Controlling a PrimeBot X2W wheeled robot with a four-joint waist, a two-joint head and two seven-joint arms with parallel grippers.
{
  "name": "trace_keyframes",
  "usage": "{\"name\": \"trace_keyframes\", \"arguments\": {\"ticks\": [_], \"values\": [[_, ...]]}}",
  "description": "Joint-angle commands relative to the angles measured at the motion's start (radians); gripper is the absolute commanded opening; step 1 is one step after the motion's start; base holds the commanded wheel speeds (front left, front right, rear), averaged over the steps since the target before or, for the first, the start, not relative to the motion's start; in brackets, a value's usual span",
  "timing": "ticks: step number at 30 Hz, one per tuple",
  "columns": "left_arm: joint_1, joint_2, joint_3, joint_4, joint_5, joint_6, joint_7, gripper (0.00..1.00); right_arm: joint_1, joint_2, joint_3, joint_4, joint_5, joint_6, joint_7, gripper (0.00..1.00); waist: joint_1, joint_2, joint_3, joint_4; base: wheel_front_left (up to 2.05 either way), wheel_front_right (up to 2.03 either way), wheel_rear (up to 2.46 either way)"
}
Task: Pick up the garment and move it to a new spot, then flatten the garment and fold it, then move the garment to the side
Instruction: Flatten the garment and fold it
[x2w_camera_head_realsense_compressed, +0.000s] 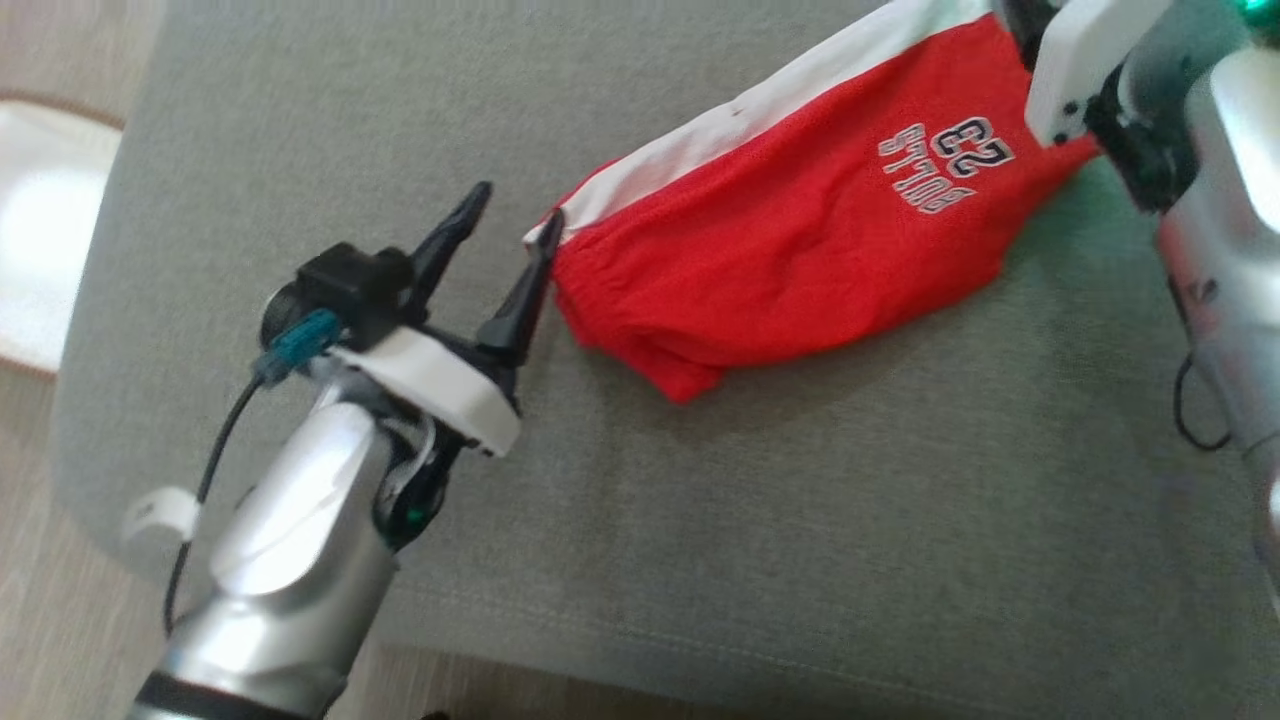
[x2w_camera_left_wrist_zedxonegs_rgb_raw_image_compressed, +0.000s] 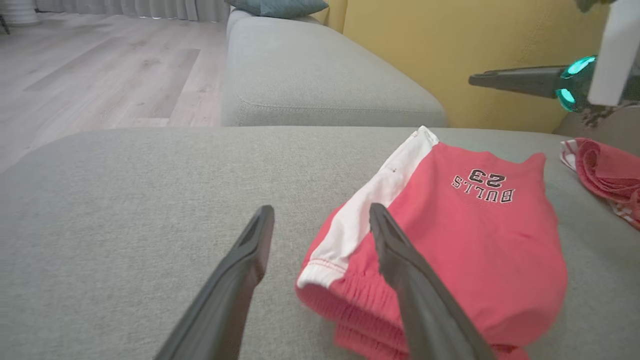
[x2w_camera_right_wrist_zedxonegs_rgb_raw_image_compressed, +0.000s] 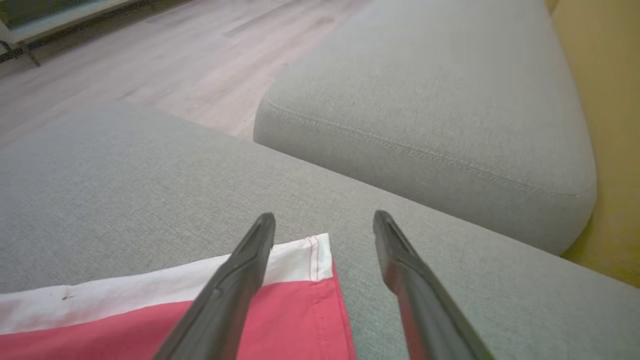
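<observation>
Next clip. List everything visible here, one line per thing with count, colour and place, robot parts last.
red mesh shorts with white side stripe and BULLS 23 print: 1, red and white, lying on the near cushion
crumpled red-and-white cloth: 1, red and white, near cushion, beside the shorts
near grey fabric cushion: 1, grey, under the shorts
far grey fabric cushion: 1, grey, beyond the near one
yellow upholstered backrest: 1, yellow, behind the cushions
teal pillow: 1, teal, far cushion's far end
pale wood floor: 1, beige, beside the cushions
left gripper: 1, dark fingers, open, at the shorts' gathered end
right gripper: 1, dark fingers, open, over the hem corner
</observation>
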Motion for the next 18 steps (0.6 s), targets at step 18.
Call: {"name": "trace_keyframes", "arguments": {"ticks": [18], "values": [[0.184, -0.01, 0.328, -0.214, 0.055, 0.094, -0.012, 1.0, 0.276, 0.031, -0.028, -0.153, 0.005, 0.003, -0.396, 1.0, 0.0, 0.0, -0.237, -0.224, 0.0, 0.0, 0.0]]}}
